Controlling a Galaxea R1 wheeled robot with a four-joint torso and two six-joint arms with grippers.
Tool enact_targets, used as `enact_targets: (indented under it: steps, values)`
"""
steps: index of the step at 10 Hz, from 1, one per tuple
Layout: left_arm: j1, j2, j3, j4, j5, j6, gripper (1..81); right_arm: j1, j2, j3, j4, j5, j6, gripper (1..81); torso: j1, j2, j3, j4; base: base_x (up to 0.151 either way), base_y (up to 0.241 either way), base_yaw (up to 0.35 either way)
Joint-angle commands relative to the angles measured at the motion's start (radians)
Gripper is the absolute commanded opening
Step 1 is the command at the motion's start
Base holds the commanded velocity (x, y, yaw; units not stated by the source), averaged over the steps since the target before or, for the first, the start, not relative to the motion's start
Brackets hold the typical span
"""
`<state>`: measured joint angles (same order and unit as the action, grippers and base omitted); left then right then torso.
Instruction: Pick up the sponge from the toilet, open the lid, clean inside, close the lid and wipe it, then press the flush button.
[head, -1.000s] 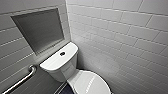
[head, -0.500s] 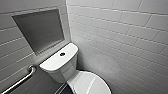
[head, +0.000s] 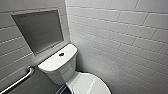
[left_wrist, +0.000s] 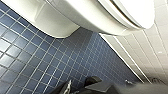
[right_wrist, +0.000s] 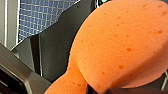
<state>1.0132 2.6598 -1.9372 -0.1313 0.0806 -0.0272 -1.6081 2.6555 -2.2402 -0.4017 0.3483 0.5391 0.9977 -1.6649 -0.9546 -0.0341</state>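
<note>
White brick-pattern wall tiles (head: 120, 37) close in a corner with a grey recessed niche (head: 40, 30) and a metal grab bar (head: 18, 81), and the floor (left_wrist: 37, 62) is small dark-blue squares. Against the wall stands the toilet (head: 57, 65), the flush button (head: 61, 54) in the middle of its tank top and the lid (head: 87, 86) lying down over the bowl. The sponge (right_wrist: 120, 42) is off the toilet and in the right gripper (right_wrist: 87, 87), which is clamped on it: the orange block is pinched to a narrow waist and bulges out past the grip. It looks light, soft and porous, so it should give under pressure and drag well on glossy ceramic. Held near one end like this, the free bulge makes the wiping face. The left gripper (left_wrist: 80, 86) hangs low beside the bowl above the floor; I cannot tell whether it is open or closed.
</note>
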Motion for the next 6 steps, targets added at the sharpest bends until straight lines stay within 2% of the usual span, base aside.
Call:
enact_targets:
  steps: [1, 3, 4, 5, 6]
  values:
    - [-0.087, 0.000, 0.046, -0.010, 0.054, 0.001, 81.1, 0.000, -0.021, 0.012, -0.026, -0.040, -0.005, 1.0, 0.000, 0.000, 0.000, -0.036, 0.000, 0.000, 0.000]
    - [-0.115, 0.003, 0.082, -0.016, 0.056, 0.001, 81.1, 0.001, -0.020, 0.012, -0.034, -0.040, -0.004, 1.0, -0.001, 0.000, 0.000, -0.069, 0.000, 0.000, 0.000]
    - [-0.133, 0.003, 0.099, -0.021, 0.056, 0.000, 81.1, 0.000, -0.018, 0.012, -0.034, -0.040, -0.004, 1.0, -0.001, 0.000, 0.000, -0.047, 0.000, 0.000, 0.000]
    - [-0.153, 0.005, 0.110, -0.033, 0.057, 0.000, 81.1, 0.000, -0.018, 0.010, -0.035, -0.040, -0.005, 1.0, -0.001, 0.000, 0.000, -0.061, 0.000, 0.000, 0.000]
    - [-0.169, 0.016, 0.109, -0.045, 0.057, 0.000, 81.1, 0.000, -0.018, 0.009, -0.035, -0.040, -0.005, 1.0, -0.001, 0.000, 0.000, -0.064, 0.000, 0.000, 0.000]
